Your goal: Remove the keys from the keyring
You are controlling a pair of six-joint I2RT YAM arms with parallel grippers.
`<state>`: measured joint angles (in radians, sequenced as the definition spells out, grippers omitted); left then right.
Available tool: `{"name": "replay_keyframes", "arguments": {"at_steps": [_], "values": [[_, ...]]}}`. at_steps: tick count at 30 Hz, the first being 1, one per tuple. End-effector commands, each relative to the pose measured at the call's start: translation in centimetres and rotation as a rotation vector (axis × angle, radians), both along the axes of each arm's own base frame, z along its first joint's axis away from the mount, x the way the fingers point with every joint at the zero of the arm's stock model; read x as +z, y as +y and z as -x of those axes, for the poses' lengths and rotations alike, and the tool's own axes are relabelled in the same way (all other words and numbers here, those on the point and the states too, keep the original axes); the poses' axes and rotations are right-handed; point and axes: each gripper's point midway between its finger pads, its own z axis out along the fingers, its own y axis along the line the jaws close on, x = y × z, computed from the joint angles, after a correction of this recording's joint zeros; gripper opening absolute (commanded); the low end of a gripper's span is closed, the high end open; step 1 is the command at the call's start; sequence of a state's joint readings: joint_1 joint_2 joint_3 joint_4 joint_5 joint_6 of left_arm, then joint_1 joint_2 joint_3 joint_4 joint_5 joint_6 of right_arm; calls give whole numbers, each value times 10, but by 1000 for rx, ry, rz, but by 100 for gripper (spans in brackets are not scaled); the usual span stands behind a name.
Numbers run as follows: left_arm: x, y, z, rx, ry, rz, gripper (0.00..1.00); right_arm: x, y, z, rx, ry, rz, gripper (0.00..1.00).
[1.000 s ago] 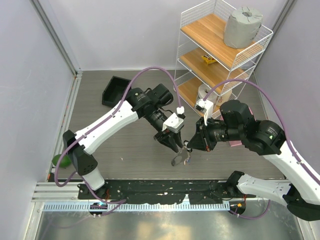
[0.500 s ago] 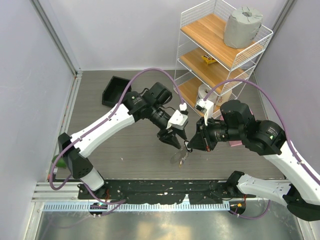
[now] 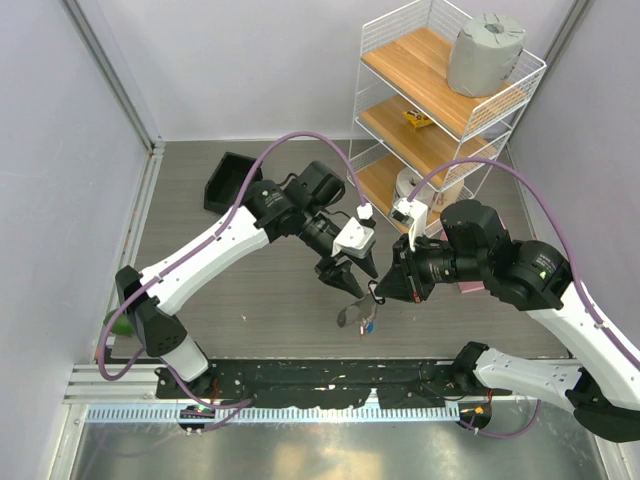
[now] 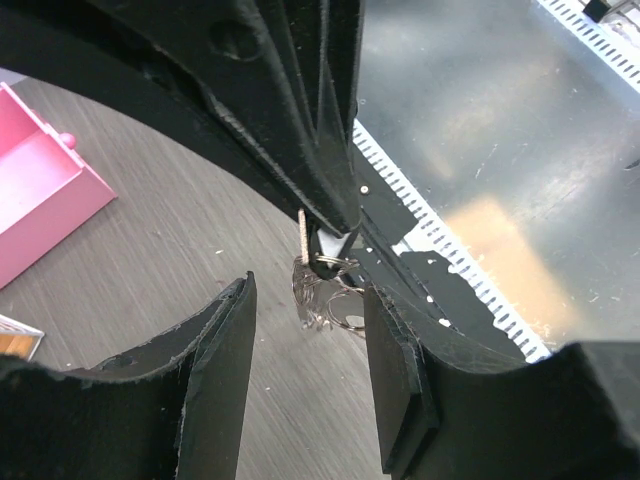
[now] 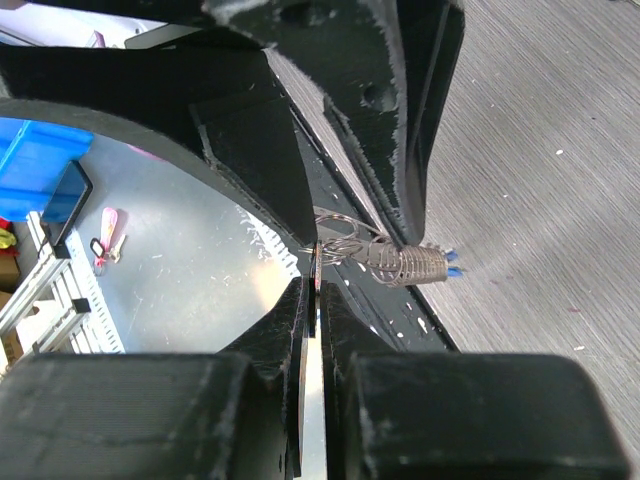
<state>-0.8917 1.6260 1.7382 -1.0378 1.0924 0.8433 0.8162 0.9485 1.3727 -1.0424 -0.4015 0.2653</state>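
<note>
**Right tool pinches the keyring; left tool spread beside it**

Your right tool has its fingers pressed together on the top of the keyring. The thin silver ring hangs just below that tool's tip, above the grey wood-grain worktop.

From the right wrist camera, the wire loops sit just past the closed fingertips. A bunched silver chain trails from them, away from the tool. The keys show there only as small blue tips poking out beyond the chain, so you cannot count them or make out their other colours.

Your left tool points down just to the left of the right tool's tip, almost meeting it. Its fingers are spread. From the left wrist camera, the ring and its hanging metal cluster show in the gap between the fingers, slightly nearer the right-hand one. The fingers are not gripping them. The right tool's dark fingertips come down from above and hold the ring at its top.

A pink box lies on the worktop to the left of the left tool in that wrist view. Behind the right tool stands a white wire shelf.
</note>
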Motion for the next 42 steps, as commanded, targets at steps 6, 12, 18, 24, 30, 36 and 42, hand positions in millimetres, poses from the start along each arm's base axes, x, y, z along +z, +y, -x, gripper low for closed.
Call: {"name": "replay_keyframes", "arguments": {"at_steps": [6, 12, 18, 24, 30, 36, 42], "values": [[13, 2, 19, -87, 21, 20, 52, 29, 1, 0, 6, -66, -75, 5], [6, 8, 25, -111, 17, -25, 45, 31, -1, 0, -2, -72, -73, 5], [4, 13, 25, -108, 0, -41, 34, 30, -2, 1, -4, -68, -68, 5], [8, 12, 24, -100, -14, -28, 29, 30, -2, 1, -8, -66, -72, 5], [16, 5, 22, -80, 11, -6, 36, 29, 0, 1, -5, -59, -73, 5], [22, 2, 23, -76, 29, 14, 34, 30, -1, 2, -6, -59, -76, 5], [24, -3, 20, -59, 50, 16, 35, 30, -3, 3, -8, -61, -78, 5]]}}
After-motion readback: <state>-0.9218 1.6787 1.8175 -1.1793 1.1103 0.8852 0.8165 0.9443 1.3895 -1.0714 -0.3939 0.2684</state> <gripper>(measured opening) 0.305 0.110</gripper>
